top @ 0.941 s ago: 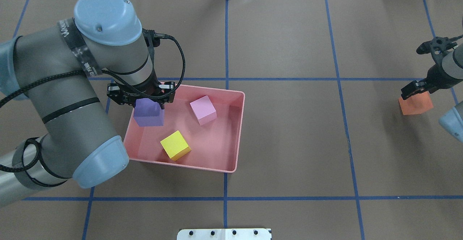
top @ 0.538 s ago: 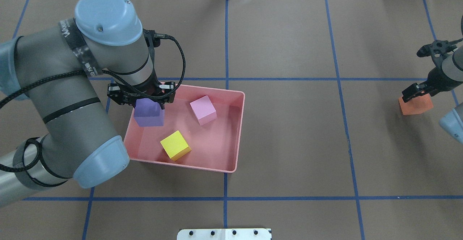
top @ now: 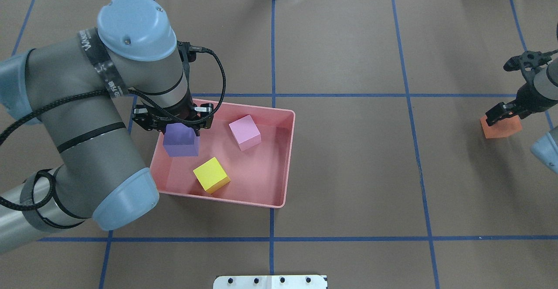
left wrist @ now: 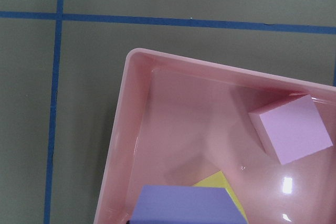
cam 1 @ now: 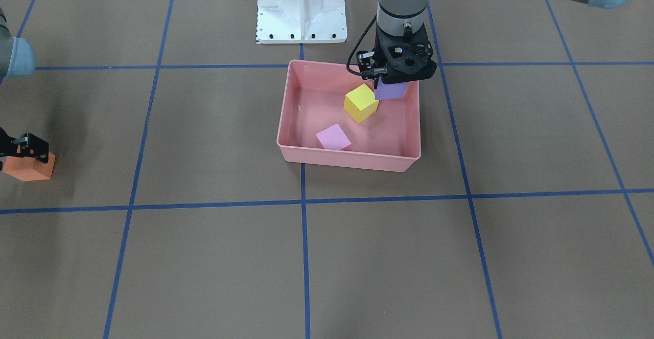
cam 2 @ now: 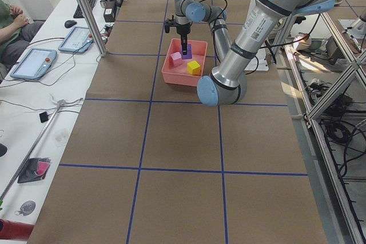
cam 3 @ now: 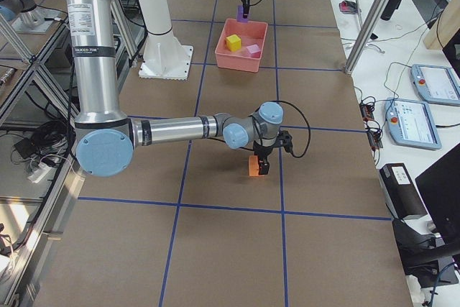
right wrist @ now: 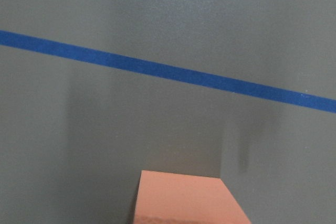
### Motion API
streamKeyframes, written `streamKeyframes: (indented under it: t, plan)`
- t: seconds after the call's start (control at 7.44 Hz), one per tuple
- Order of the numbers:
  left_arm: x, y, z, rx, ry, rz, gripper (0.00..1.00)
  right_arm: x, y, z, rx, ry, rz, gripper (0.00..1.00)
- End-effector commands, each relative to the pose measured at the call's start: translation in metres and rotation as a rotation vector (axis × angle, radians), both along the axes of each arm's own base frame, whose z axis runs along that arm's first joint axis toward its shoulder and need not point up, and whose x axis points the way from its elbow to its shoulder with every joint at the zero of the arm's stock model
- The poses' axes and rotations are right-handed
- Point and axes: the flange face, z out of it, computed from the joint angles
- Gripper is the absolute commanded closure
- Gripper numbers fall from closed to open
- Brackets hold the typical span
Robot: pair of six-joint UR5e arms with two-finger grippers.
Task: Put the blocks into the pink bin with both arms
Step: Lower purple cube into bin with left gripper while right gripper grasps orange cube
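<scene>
While the left claw (top: 178, 126) pinches the purple cube (top: 181, 141) from above, that cube hangs over the pink bin (top: 290, 158) at the bin's 10 o'clock corner in the overhead view; in the left wrist view the yellow cube (top: 211, 175) peeks out past the purple cube's far edge. The yellow cube lies on the bin floor toward 7 o'clock, turned askew to the walls; the pink-lilac cube (top: 244, 132) lies toward 1 o'clock, also askew, apart from the other two. The bin sits on the brown surface (top: 348, 171), which is crossed by blue tape lines (top: 273, 53). Well away at 3 o'clock from the bin, the orange cube (top: 503, 128) rests on the surface; the right claw (top: 498, 113) is set down over its top with fingers on either side; whether they squeeze it or merely straddle it I cannot tell.
</scene>
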Motion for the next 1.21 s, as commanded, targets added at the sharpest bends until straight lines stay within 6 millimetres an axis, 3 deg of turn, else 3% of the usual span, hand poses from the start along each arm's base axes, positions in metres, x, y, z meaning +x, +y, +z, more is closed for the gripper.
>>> streamKeyframes:
  t: [0.0, 0.13, 0.27, 0.4, 0.67, 0.81, 1.08]
  plan:
    - [0.010, 0.008, 0.000, -0.006, -0.002, 0.016, 0.99, 0.000, 0.001, 0.000, -0.003, -0.002, -0.001, 0.04]
    - [0.013, 0.011, 0.000, -0.001, 0.003, 0.026, 0.25, -0.001, 0.000, -0.004, 0.003, -0.005, -0.001, 0.31]
    - [0.018, 0.016, -0.002, 0.020, 0.008, 0.027, 0.00, -0.003, -0.001, -0.006, 0.008, -0.007, -0.004, 0.67]
    - [0.018, 0.015, -0.003, 0.030, 0.007, 0.021, 0.00, -0.004, -0.004, -0.009, 0.013, -0.008, -0.003, 0.97]
    - [0.018, 0.015, -0.006, 0.028, 0.009, 0.016, 0.00, -0.005, -0.004, -0.016, 0.009, -0.017, -0.007, 1.00]
    - [0.018, 0.016, -0.007, 0.028, 0.012, 0.017, 0.00, -0.005, -0.005, -0.047, -0.009, -0.066, -0.017, 1.00]
    - [0.018, 0.015, -0.007, 0.029, 0.012, 0.016, 0.00, -0.005, -0.032, -0.157, -0.059, -0.073, 0.001, 1.00]
